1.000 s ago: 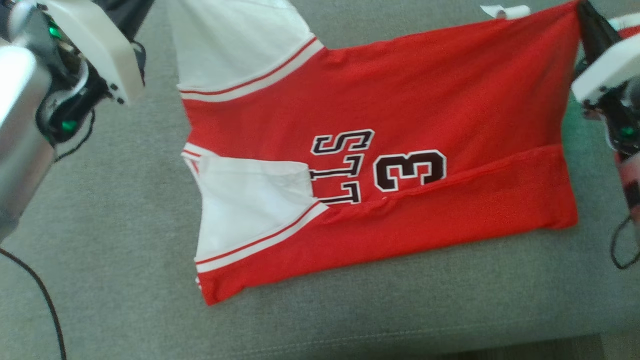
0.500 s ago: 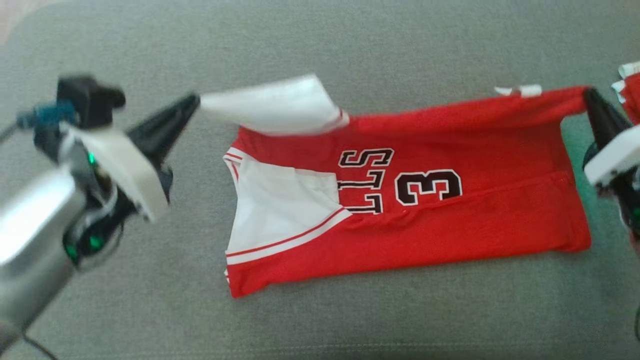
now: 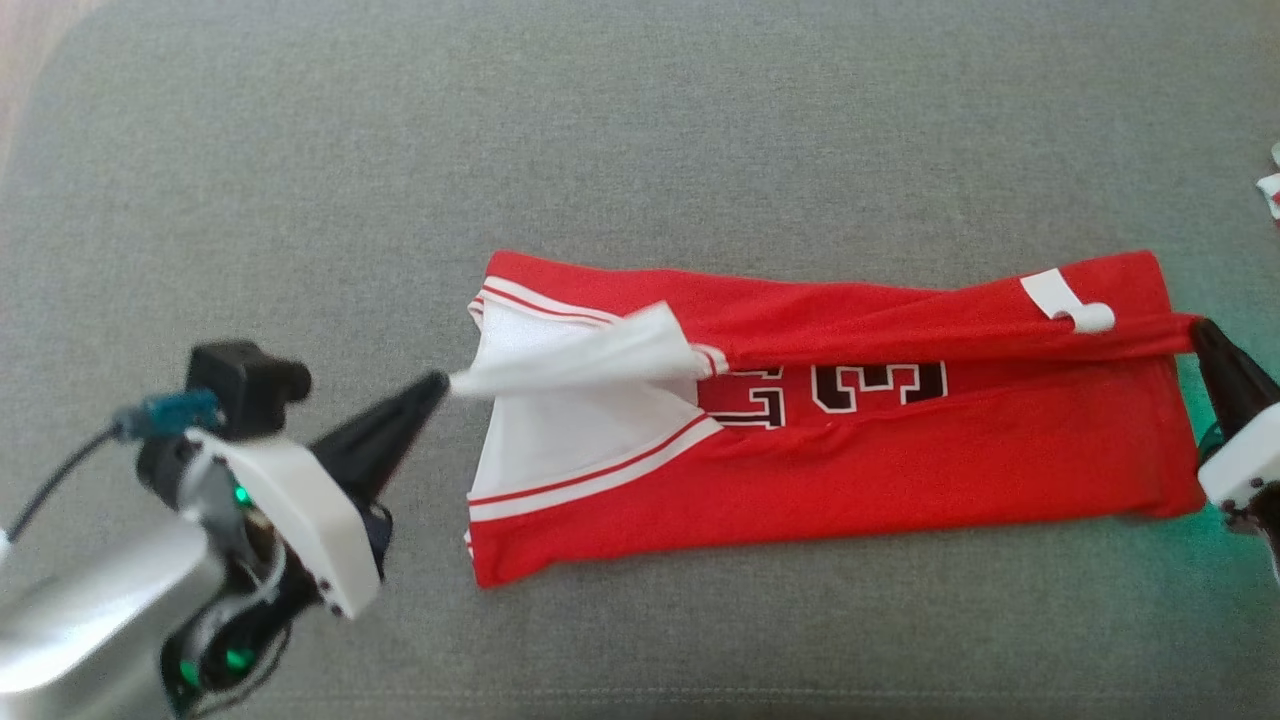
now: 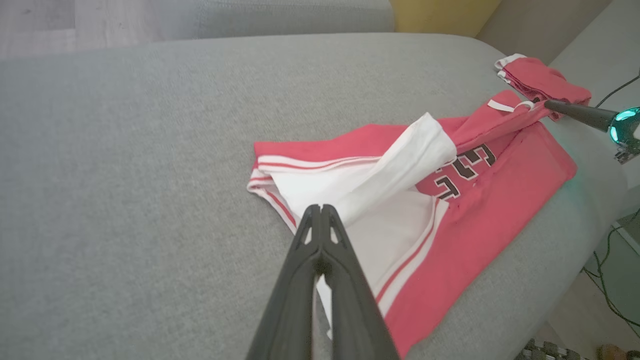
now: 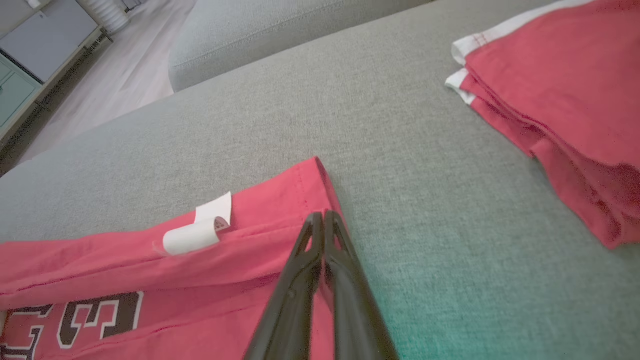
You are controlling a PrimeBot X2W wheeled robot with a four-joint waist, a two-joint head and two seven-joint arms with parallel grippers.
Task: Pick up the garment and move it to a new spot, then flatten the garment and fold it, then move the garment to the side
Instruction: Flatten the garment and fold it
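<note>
I'm working in a home living room: grey upholstered sofa (image 3: 700, 120), pale wooden floor (image 5: 135, 75), painted cabinet (image 5: 40, 47).

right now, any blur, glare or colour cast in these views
Head view: left arm and lifted white cloth motion-blurred, jersey deep red, green glow on couch by right gripper. Left wrist view: jersey washed pink, teal light flaring at right edge. Right wrist view: fingers soft at the bottom edge, green tint on the couch beside them.
</note>
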